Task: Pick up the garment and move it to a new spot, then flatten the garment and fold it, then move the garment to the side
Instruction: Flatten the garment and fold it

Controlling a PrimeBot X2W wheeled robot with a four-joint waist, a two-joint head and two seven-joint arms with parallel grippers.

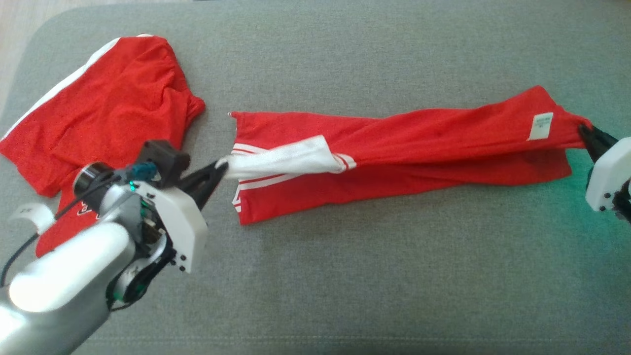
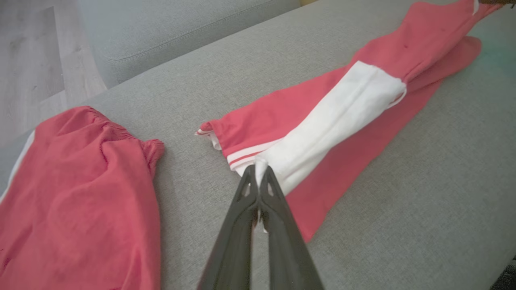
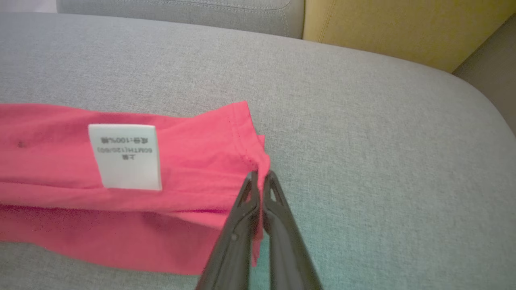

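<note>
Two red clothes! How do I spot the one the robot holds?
Look at the big grey cushion. Across its middle stretches a long red shirt, pinched by the left gripper and right gripper. Unlike the red shorts beside it, it has a white sleeve and a white label.

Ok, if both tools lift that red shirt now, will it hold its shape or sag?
Probably sags: the shirt lies limp and twisted between the left tool and right tool. Likely light, being thin cloth. The loose lower layer may dangle.

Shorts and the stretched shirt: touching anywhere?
Apart. The left wrist view shows a strip of bare grey cushion running between the shorts and the near end of the shirt.
</note>
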